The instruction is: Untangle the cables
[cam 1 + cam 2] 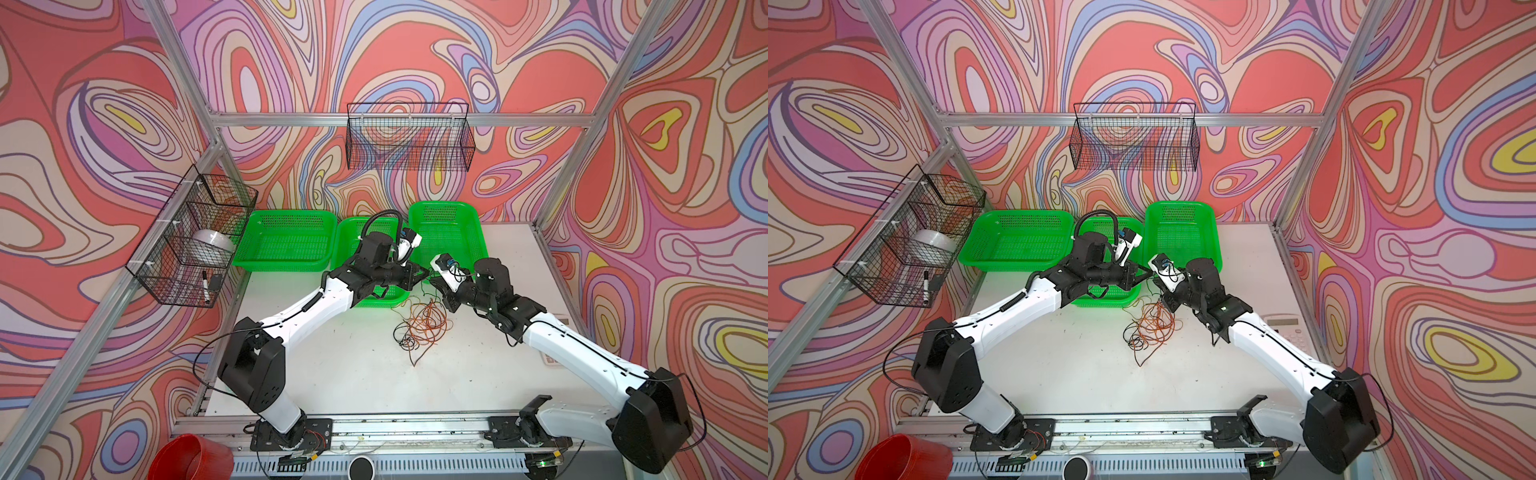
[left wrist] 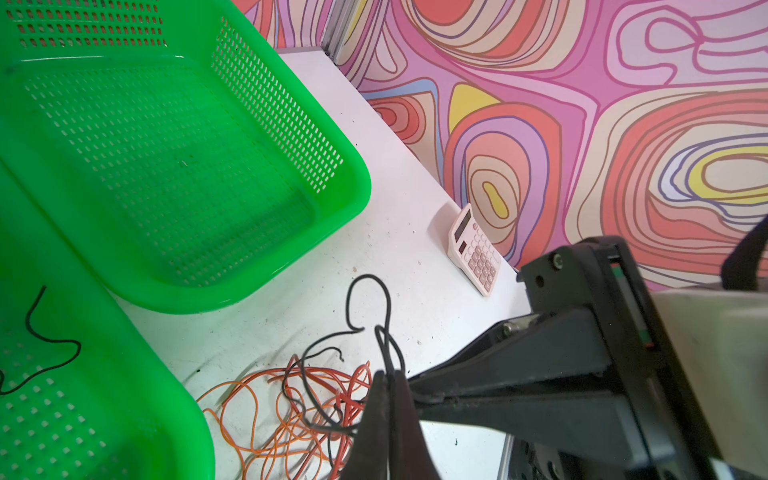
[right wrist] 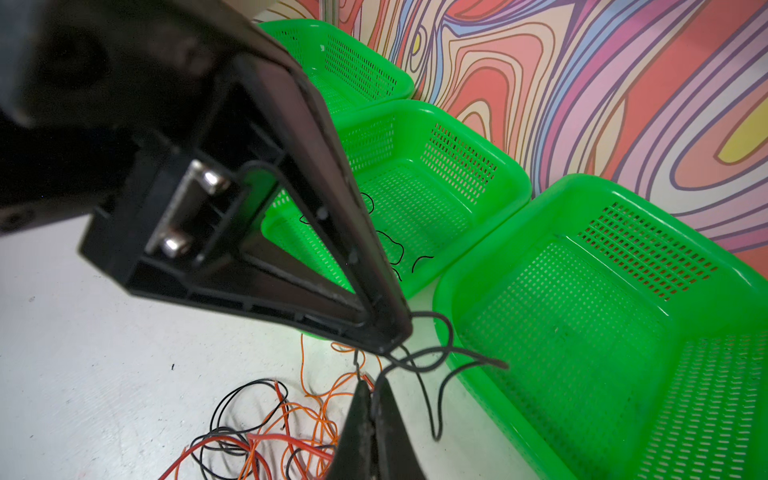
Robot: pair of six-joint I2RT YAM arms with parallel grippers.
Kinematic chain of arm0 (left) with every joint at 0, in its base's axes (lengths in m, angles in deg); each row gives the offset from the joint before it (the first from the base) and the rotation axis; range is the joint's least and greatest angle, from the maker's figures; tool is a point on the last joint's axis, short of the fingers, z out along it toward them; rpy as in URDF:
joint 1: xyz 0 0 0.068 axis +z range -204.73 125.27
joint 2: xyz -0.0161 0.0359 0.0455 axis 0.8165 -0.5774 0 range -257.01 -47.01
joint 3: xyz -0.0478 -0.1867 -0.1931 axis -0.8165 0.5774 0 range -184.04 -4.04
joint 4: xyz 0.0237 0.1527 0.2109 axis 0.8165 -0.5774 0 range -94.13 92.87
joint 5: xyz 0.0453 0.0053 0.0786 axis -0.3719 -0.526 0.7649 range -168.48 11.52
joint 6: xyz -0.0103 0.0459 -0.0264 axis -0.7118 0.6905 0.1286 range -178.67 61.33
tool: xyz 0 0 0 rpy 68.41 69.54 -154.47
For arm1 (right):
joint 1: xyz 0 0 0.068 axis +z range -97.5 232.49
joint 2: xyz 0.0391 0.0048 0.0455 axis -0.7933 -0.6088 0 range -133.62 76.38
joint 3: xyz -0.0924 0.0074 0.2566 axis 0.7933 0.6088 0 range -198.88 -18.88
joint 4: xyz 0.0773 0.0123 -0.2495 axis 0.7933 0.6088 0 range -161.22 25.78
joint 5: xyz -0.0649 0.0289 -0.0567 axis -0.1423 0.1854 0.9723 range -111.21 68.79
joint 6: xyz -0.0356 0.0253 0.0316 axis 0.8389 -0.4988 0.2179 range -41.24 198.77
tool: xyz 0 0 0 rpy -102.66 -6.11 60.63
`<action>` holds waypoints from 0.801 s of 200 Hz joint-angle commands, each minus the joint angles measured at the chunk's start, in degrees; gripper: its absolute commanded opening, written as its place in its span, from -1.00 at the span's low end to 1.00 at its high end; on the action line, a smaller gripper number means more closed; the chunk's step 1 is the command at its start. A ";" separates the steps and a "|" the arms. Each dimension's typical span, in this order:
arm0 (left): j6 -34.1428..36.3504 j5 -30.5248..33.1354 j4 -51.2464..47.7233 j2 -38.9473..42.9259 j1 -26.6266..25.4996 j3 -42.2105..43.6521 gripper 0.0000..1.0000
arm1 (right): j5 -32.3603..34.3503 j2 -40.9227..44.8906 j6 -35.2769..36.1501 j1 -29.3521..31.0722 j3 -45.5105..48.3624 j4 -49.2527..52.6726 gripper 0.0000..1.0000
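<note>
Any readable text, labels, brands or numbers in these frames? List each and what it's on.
No text can be read in any view.
Calculator: key legends and display are too small and blurred to read.
Marker: any label is too small to read.

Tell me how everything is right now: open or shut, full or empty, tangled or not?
left pincer, shut on the black cable
right pincer, shut on the black cable too
black cable, pinched by both pincers
orange and red cables, tangled in a pile on the table
left green basket, empty
middle green basket, has a thin black wire inside
right green basket, empty
calculator, lying face up
</note>
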 commanded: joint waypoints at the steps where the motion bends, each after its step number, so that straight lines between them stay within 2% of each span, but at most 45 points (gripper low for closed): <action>1: 1.77 -0.31 1.39 0.93 0.28 -1.36 -1.00 | 1.61 0.09 0.39 0.15 0.39 -0.56 -1.00; 29: 5.41 1.38 -1.32 3.52 2.99 -2.63 -1.00 | 2.23 1.47 0.01 0.14 3.32 -1.47 -1.00; 69: 12.18 3.31 -6.33 7.85 9.32 -5.16 -1.00 | -0.79 4.41 -0.63 0.10 8.41 -2.07 -1.00; 98: 20.14 6.22 -13.03 9.52 11.11 -8.67 -1.00 | 4.68 6.05 -2.31 -0.43 10.65 -2.04 -1.00; 130: 28.87 11.51 -19.67 10.63 11.67 -10.73 -1.00 | 3.47 10.20 -6.91 -6.34 12.44 -5.19 -1.00; 160: 33.97 16.46 -22.44 11.72 12.94 -10.10 -1.00 | 5.53 13.24 -11.19 -12.22 13.55 -5.87 -1.00</action>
